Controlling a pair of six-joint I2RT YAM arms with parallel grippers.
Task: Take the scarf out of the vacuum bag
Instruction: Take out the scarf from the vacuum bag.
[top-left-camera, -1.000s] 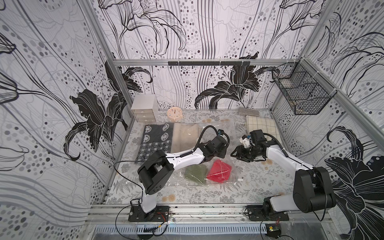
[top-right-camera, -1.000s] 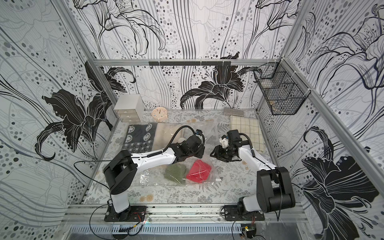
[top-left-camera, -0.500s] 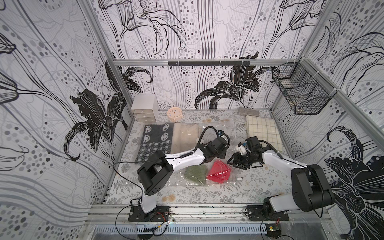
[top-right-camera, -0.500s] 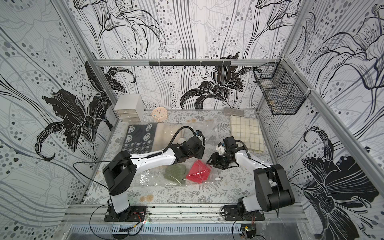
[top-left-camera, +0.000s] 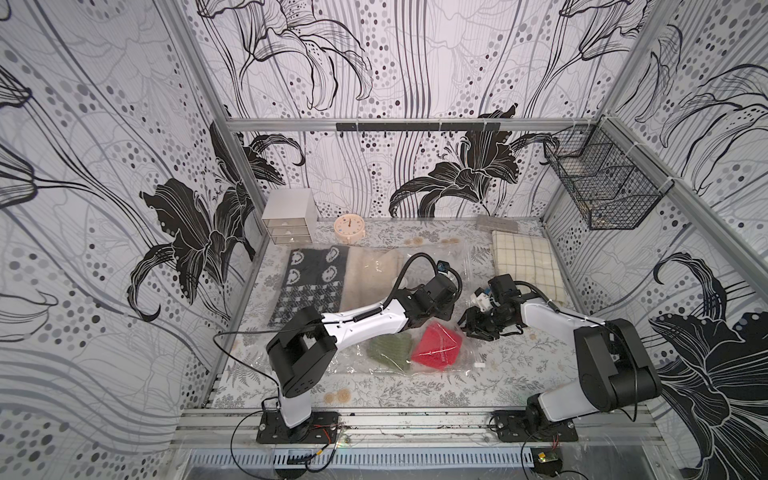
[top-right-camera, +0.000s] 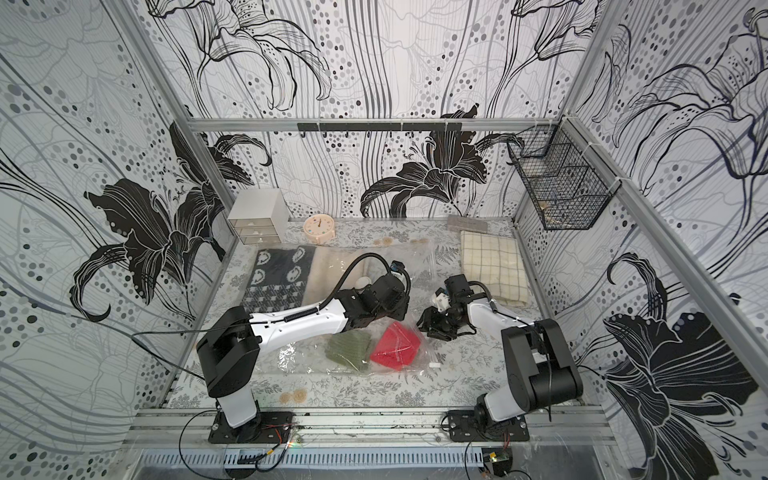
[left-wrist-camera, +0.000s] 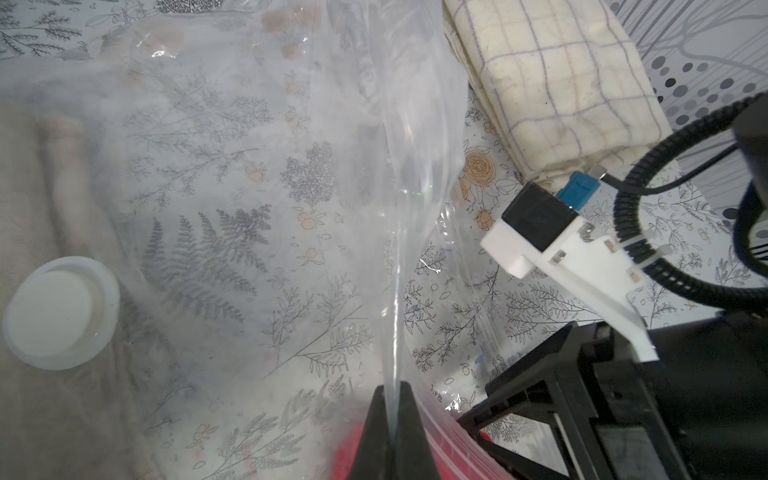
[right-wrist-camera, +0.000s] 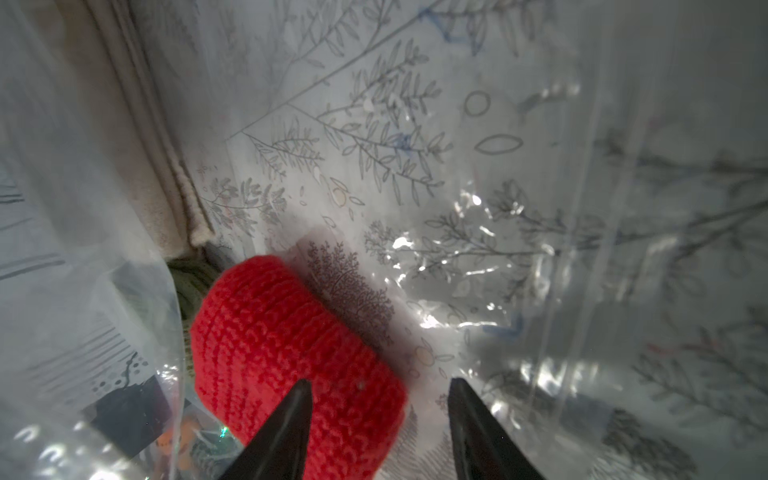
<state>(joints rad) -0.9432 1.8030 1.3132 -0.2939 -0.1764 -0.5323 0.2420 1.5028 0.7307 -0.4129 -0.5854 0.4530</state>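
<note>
L claw (left-wrist-camera: 390, 390) tight on bag (left-wrist-camera: 249, 124) (R claw (right-wrist-camera: 380, 382) wide)

No legible text, brand, label or number anywhere. Clock (top-left-camera: 349, 227) at the back edge of the table (top-left-camera: 519, 374): dial marks in both top views are too small to read. Vacuum bag (right-wrist-camera: 498, 174): faint blue and red printed marks on the plastic in the right wrist view, blurred, unreadable. Red lines along its edge in the left wrist view, no lettering made out.
</note>
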